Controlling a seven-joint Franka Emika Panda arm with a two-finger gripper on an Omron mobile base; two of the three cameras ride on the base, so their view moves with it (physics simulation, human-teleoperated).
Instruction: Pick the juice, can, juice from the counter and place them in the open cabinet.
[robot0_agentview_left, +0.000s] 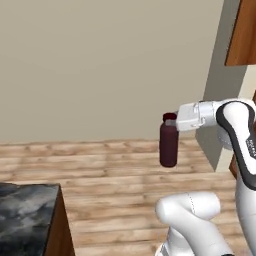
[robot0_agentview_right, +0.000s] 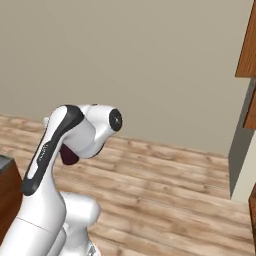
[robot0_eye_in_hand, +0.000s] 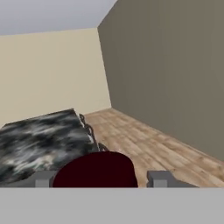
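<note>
A dark maroon juice bottle (robot0_agentview_left: 169, 144) hangs upright in the air, gripped at its neck, above the wooden floor, right of the marbled surface (robot0_agentview_left: 25, 205).

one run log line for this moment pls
gripper: shut on tall dark maroon juice bottle | bottle: upright, lifted over wooden floor | marbled stone counter: lower left

Your arm (robot0_agentview_left: 235, 125) is glossy white with rounded, bulbous links and black bands at the joints. A white blocky hand ends it, and you'll see small grey lettering on one black band.
</note>
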